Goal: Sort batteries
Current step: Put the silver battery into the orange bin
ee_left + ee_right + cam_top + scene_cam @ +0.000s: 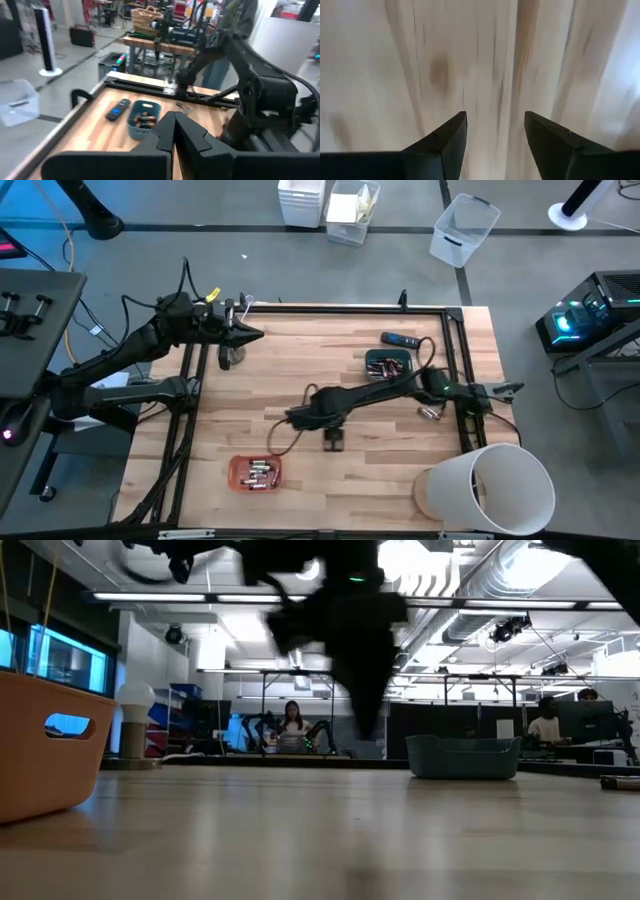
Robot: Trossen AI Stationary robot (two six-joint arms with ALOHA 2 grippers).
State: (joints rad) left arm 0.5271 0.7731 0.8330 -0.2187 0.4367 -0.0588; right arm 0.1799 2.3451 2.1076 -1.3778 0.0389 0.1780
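Note:
Several batteries lie in an orange tray (255, 473) near the table's near edge. More fill a dark teal bin (388, 365) (142, 120) toward the far right. A few loose batteries (430, 412) lie on the wood by the right arm's base. My right gripper (333, 440) (495, 117) hangs open over bare wood at mid-table, pointing down, with nothing between its fingers. In the low view it is a dark shape (362, 690) above the tabletop. My left gripper (250, 333) (174, 120) waits shut and empty above the far left corner.
A dark blue-black remote (400, 339) (118, 109) lies beyond the teal bin near the far edge. A large white cylinder (490, 485) stands upright at the near right corner. A black frame (455, 350) borders the table. Bare wood spans the middle and left.

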